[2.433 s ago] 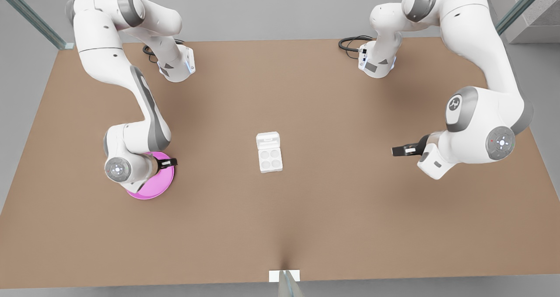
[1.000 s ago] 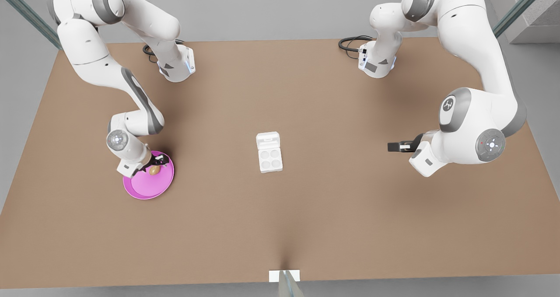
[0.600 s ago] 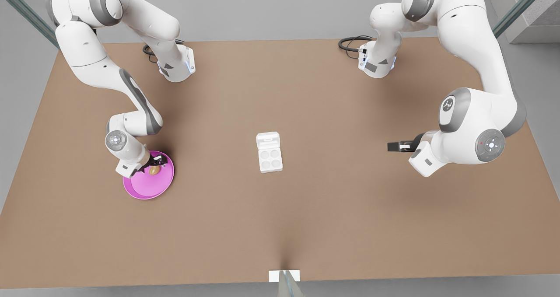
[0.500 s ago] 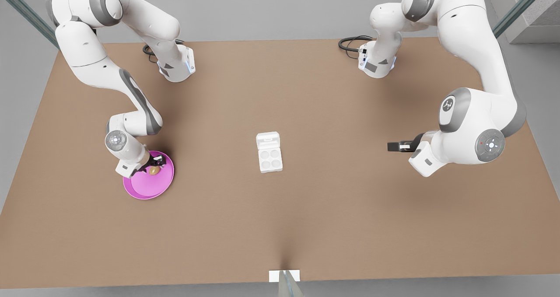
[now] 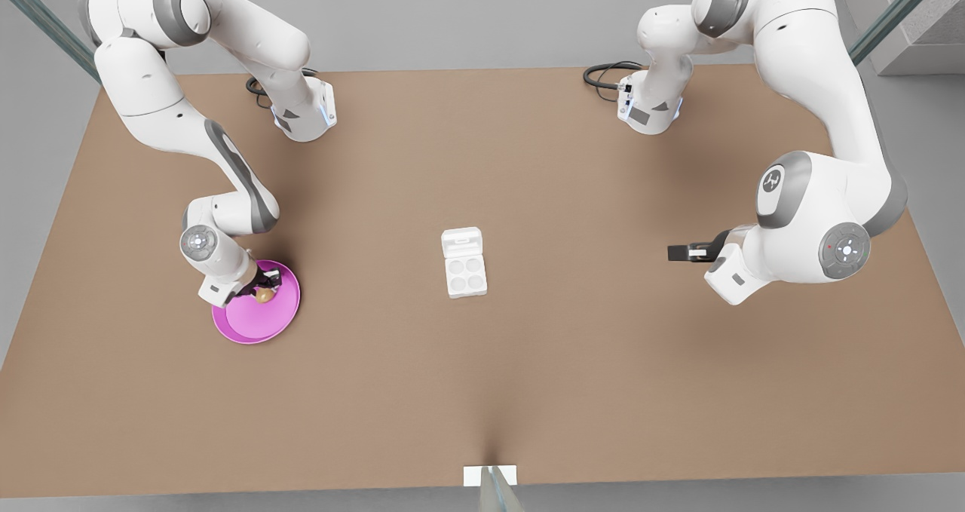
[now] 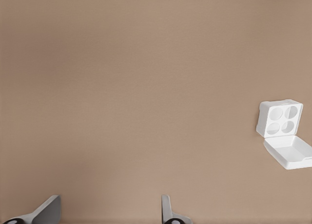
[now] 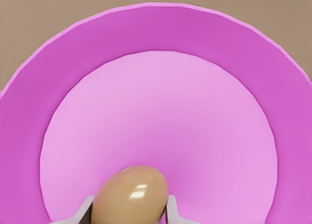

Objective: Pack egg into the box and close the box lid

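My right claw [image 5: 264,289] grips the egg [image 7: 130,196] on the plate [image 7: 161,53] (lift vertically); left claw [image 5: 678,252] waits open.

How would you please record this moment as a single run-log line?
phase: grasping egg | right gripper: fingers flank egg on pink plate | left gripper: open, waiting above table | box: cups empty | box lid: open
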Robot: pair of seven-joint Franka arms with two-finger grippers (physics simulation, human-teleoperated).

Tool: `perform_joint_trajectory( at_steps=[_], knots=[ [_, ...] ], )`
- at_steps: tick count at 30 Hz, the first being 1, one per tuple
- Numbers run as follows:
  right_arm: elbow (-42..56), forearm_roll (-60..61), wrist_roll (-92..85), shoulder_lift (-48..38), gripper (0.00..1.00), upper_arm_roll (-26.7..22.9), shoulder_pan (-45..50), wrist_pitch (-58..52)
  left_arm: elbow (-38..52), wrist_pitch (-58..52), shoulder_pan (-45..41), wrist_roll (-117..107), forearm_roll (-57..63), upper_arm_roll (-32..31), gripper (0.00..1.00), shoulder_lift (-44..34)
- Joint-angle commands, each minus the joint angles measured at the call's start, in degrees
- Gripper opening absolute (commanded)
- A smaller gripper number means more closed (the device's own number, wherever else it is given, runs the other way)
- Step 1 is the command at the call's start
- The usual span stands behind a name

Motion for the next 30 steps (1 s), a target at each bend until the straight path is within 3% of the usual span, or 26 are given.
perform_joint_trajectory(
  at_steps=[1,5,10,15,17,19,23,27,30],
  knots=[
    [0.0,-0.3,0.3,-0.4,0.51,0.0,0.0,-0.3,-0.1,0.0,-0.1,0.1,0.0,0.0,1.00,0.0],
    [0.1,0.2,0.6,-2.8,0.48,0.2,0.4,-3.0,-0.3,0.0,-0.4,0.0,0.0,0.0,1.00,-0.1],
    [10.0,7.0,6.7,-3.4,0.50,-0.3,12.2,-18.2,-0.3,0.0,-0.3,0.0,0.1,0.0,1.00,-0.1],
    [19.0,16.5,18.3,-1.3,0.50,-10.8,34.1,-26.6,-0.4,0.0,-0.4,0.0,0.1,0.0,1.00,-0.1],
    [20.2,24.2,21.3,-1.3,0.50,-21.3,49.0,-28.3,-0.3,0.0,-0.4,0.0,0.1,0.0,1.00,-0.1],
    [22.4,28.1,22.9,-0.2,0.50,-25.6,56.5,-29.9,-0.3,0.0,-0.3,0.0,0.1,0.0,1.00,-0.1],
    [29.1,31.2,29.0,4.6,0.50,-30.0,66.4,-34.4,-0.4,0.0,-0.4,0.0,0.1,0.1,1.00,0.0],
    [43.2,32.2,34.2,12.8,0.51,-30.1,67.2,-41.1,-0.4,0.0,-0.4,0.0,0.1,0.1,1.00,0.0],
    [45.5,32.5,36.9,13.2,0.51,-30.1,68.6,-44.0,-0.4,0.0,-0.5,0.0,0.5,0.0,1.00,0.0]
  ],
)
